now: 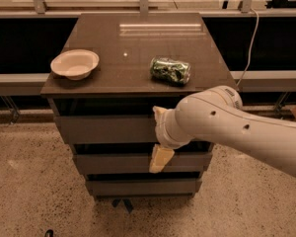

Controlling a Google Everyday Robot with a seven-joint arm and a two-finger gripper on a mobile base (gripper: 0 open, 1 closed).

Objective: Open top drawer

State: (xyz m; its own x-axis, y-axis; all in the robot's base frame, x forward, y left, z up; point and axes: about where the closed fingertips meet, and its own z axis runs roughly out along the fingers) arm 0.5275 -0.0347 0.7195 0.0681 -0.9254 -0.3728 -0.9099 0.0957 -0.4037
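The top drawer [106, 129] is the widest, uppermost dark grey-brown front of the cabinet, and it sits closed, flush under the tabletop. My gripper [157, 136] is in front of the right half of that front. One cream fingertip [158, 112] is at the gap above the drawer and the other finger [161, 159] hangs over the middle drawer front [113, 162]. The fingers stand apart and hold nothing. My white arm [237, 127] hides the right end of the top front.
A cream bowl [75, 63] sits at the left on the cabinet top [133, 43], and a crumpled green can [170, 70] lies on its side at the right. The smallest drawer front [138, 186] is at the bottom. Speckled floor lies in front, and a rail and cable run behind.
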